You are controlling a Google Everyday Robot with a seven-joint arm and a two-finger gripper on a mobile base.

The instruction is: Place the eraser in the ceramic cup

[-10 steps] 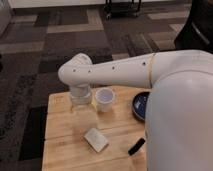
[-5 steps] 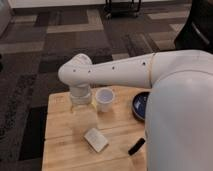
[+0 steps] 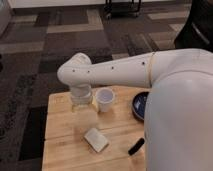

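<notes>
The eraser (image 3: pixel 136 146), a small black bar, lies on the wooden table (image 3: pixel 62 145) near its front right, next to my white arm body. The white ceramic cup (image 3: pixel 105 99) stands upright at the middle back of the table. My arm reaches in from the right, bends at the elbow (image 3: pixel 75 74) and points down just left of the cup. The gripper (image 3: pixel 83 116) hangs below the wrist over the table, left of the cup and well away from the eraser. It holds nothing that I can see.
A flat pale grey-white block (image 3: pixel 96 139) lies in front of the gripper. A dark blue bowl (image 3: pixel 138 105) sits at the right, partly hidden by my arm. The table's left edge drops to patterned carpet (image 3: pixel 30 75).
</notes>
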